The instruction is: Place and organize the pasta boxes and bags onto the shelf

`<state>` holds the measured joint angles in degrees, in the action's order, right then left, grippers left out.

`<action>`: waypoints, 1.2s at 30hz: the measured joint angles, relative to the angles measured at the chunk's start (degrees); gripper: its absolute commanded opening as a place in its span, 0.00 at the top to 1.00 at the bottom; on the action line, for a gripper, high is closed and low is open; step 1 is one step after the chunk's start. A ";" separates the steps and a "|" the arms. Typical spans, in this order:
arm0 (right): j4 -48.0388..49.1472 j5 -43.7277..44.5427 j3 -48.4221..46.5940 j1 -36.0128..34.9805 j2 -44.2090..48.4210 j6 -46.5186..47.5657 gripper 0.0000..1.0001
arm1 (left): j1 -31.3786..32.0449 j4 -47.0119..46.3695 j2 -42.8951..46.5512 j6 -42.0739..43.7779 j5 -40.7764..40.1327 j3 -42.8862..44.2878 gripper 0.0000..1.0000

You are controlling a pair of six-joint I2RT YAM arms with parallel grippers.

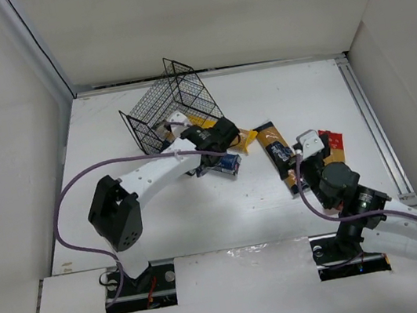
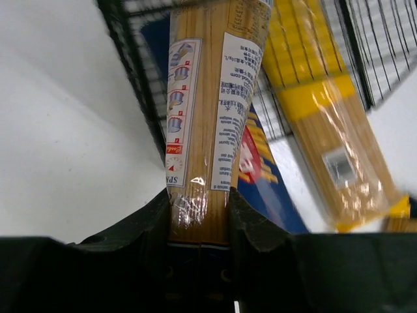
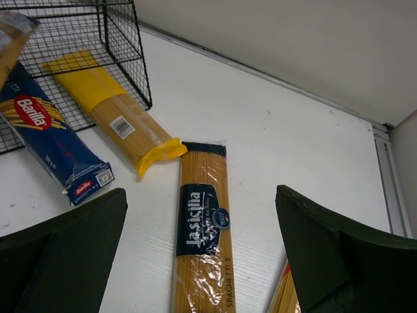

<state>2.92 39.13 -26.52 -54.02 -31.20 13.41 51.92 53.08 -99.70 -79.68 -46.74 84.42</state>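
Loading step, I judge: the left claw (image 2: 199,215) pinches a spaghetti pack (image 2: 208,98) by its end, aiming it into the tilted shelf (image 1: 175,98) at eleven o'clock on the table (image 1: 203,221). The next move calls for sliding it in, then letting go. The right claw (image 3: 201,195) hangs spread.

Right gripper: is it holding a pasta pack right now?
No: the right gripper is open, and the dark-label pack lies free on the table.
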 measured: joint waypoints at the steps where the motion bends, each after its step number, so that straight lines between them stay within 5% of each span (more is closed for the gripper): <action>1: 0.00 0.04 0.00 0.00 -0.17 0.00 0.00 | -1.27 0.68 0.00 -1.66 -0.11 -0.02 1.00; 12: -0.09 1.51 0.02 0.39 -1.31 0.09 0.00 | -7.10 4.76 -3.78 -11.26 -1.11 -0.37 0.97; 13: -0.04 1.66 0.09 0.42 -1.46 0.11 0.00 | -7.10 5.09 -4.07 -11.56 -1.40 -0.15 0.87; 14: -0.11 1.77 0.15 0.42 -1.46 0.02 0.00 | -7.13 5.40 -4.22 -11.80 -1.36 0.13 0.60; 15: -0.17 1.81 0.31 0.42 -1.46 -0.09 0.00 | -7.23 5.66 -4.33 -11.87 -1.25 0.42 0.43; 19: -1.79 2.32 0.72 0.50 -1.55 -1.16 0.00 | -7.96 7.41 -5.07 -12.79 -0.83 0.72 0.15; 27: -7.58 2.47 1.16 1.77 -1.92 -4.59 0.00 | -8.04 8.74 -5.49 -11.80 -0.74 1.79 0.00; 36: -23.34 -7.74 -5.51 13.51 -13.00 -9.53 0.00 | 0.37 6.71 -4.13 1.88 -2.69 11.39 0.00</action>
<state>-20.43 31.40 -32.03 -40.51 -44.21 3.88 52.29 59.79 -103.83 -77.80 -49.43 95.81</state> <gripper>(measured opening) 0.998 0.997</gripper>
